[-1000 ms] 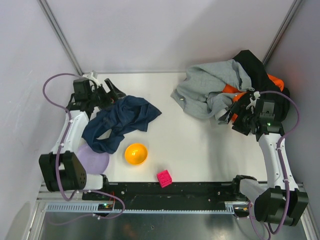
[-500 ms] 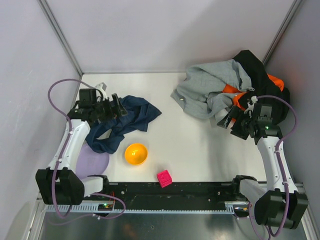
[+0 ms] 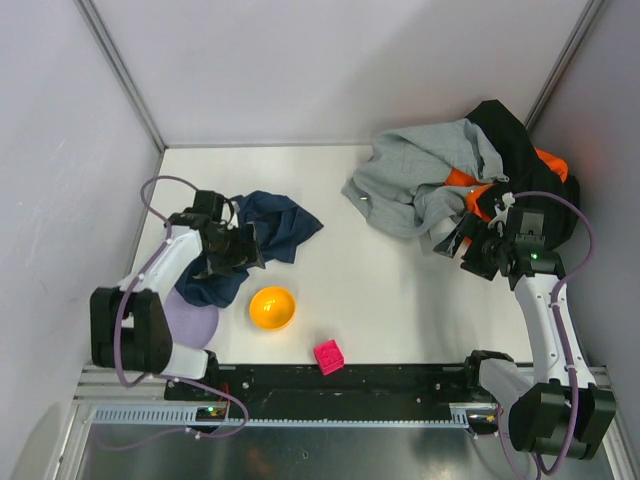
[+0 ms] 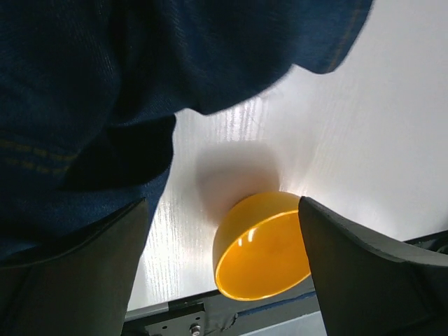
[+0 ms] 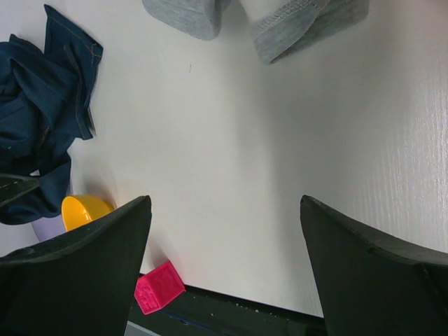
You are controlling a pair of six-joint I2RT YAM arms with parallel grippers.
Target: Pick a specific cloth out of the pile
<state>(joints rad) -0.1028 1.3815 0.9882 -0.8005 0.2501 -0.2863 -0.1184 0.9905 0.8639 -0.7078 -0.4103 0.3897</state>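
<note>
The dark navy cloth [image 3: 285, 222] lies crumpled on the left of the table, apart from the pile [image 3: 420, 180] of grey, orange and black garments at the back right. My left gripper [image 3: 243, 250] is open and empty, low over the cloth's middle. In the left wrist view the cloth [image 4: 105, 77] fills the upper left, and the open gripper [image 4: 222, 203] frames the orange bowl [image 4: 262, 245]. My right gripper [image 3: 455, 240] is open and empty at the pile's near edge. In the right wrist view the gripper [image 5: 225, 199] is over bare table, with grey garment edges [image 5: 301, 21] above it and the cloth [image 5: 42, 105] at far left.
An orange bowl [image 3: 272, 307] stands just near-right of the cloth. A lilac plate [image 3: 185, 318] lies partly under the cloth's near end. A pink cube [image 3: 328, 356] sits by the table's front edge; it also shows in the right wrist view [image 5: 159, 287]. Walls close the back and sides.
My left gripper has swung from the back-left corner toward the near right, over the navy cloth. My right gripper has shifted slightly and stays open.
</note>
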